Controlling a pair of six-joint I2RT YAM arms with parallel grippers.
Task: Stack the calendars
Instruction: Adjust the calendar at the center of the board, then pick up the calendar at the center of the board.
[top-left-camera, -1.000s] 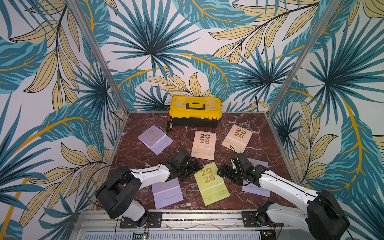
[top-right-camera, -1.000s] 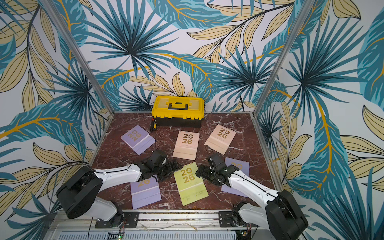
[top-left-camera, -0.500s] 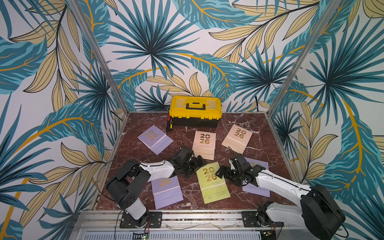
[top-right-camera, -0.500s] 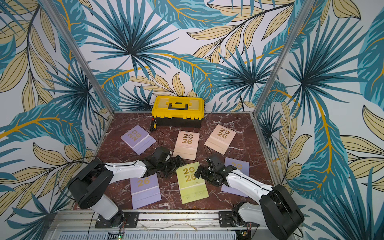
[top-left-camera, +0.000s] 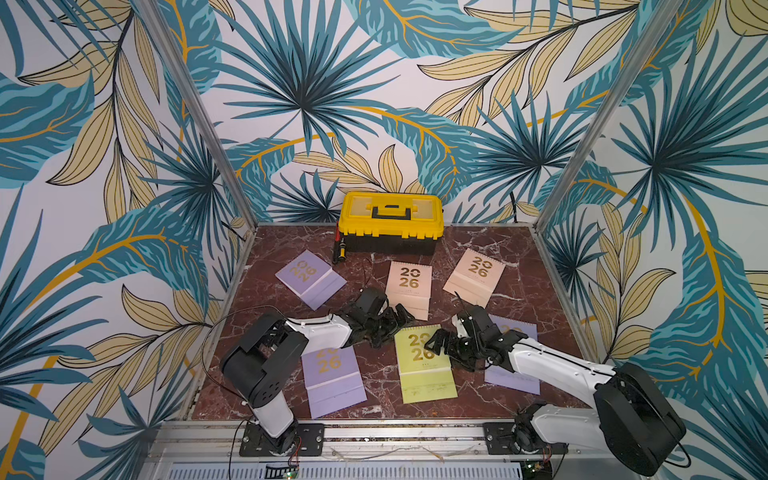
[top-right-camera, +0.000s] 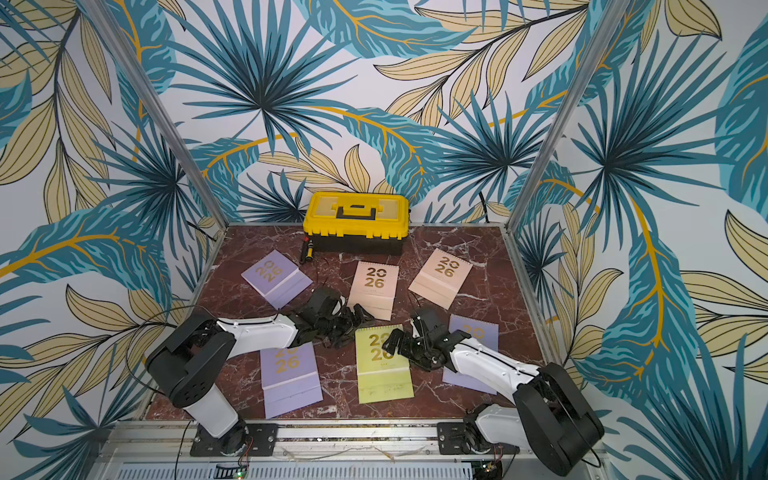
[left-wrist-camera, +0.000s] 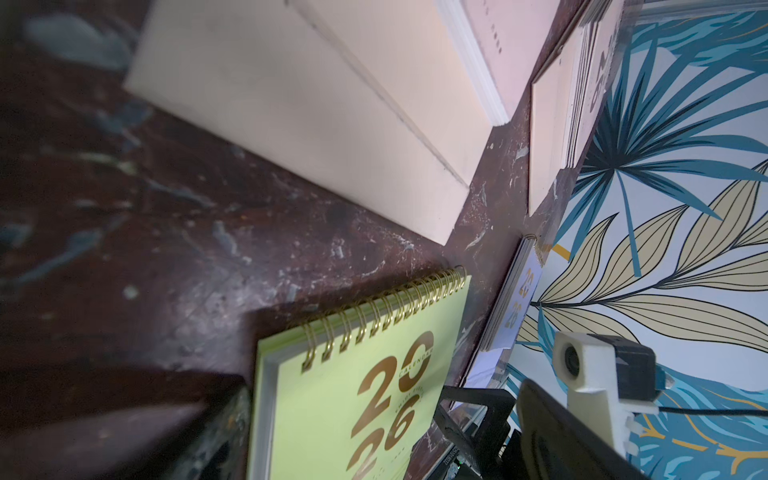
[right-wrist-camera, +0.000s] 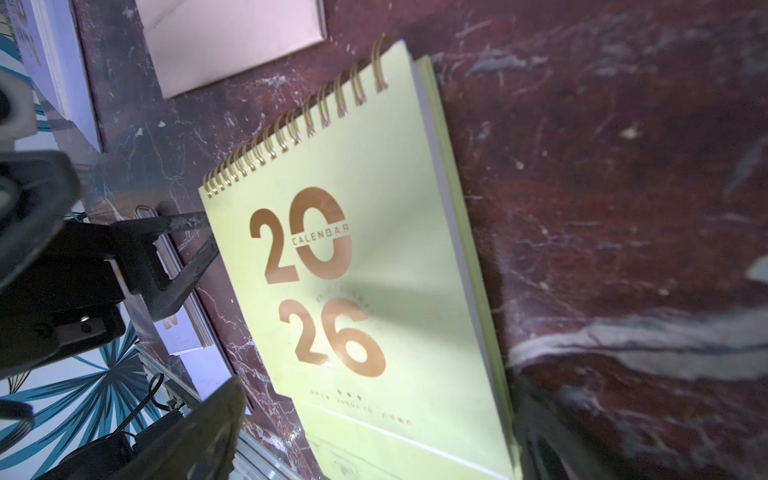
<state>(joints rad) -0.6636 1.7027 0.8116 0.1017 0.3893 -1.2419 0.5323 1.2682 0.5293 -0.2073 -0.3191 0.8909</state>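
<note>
**Left arm** (top-left-camera: 320, 332): white moulded link behind the black left tool (top-left-camera: 397, 326). Beyond it was a large black rounded joint housing (top-left-camera: 266, 361) with a ring of small holes. A thin black cable (top-left-camera: 249, 309) ran alongside.

**Right arm** (top-left-camera: 552, 365): matched, with white link, black right tool (top-left-camera: 441, 349) and black housing.

**Black base plates** (top-left-camera: 309, 436): farthest from the tools, carried screws.

**White camera mount** (left-wrist-camera: 582, 374): sat behind the right tool, with black rear.

"2026 CALENDAR" on lime calendar (right-wrist-camera: 361, 270)
</note>
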